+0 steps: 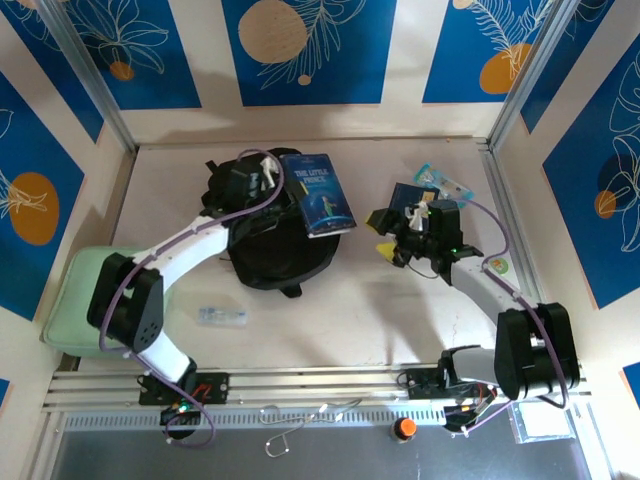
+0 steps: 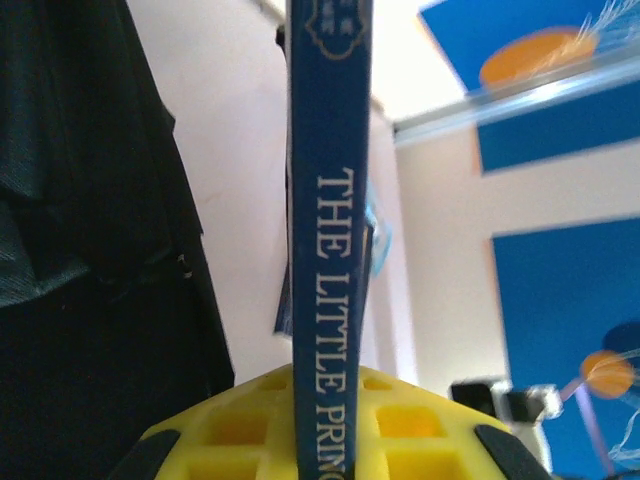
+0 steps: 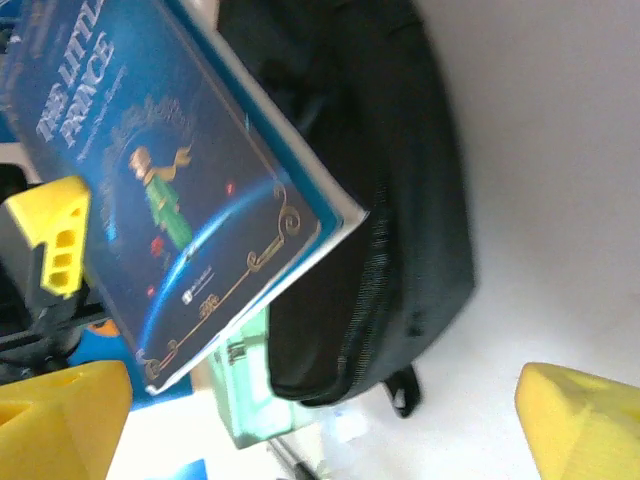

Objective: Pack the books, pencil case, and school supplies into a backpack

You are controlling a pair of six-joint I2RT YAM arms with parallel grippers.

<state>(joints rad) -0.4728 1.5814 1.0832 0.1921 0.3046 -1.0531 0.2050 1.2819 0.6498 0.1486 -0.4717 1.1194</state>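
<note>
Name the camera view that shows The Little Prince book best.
Right wrist: The Little Prince book faces it cover-on, with title and art readable. Top external shows the whole book small, by the backpack. Left wrist shows its spine edge-on.

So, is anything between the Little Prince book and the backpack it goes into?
Nothing visible does. The Little Prince book, clamped in the left gripper, sits right beside the backpack with no object between them. Whether the bag's mouth is open, I cannot tell.
</note>
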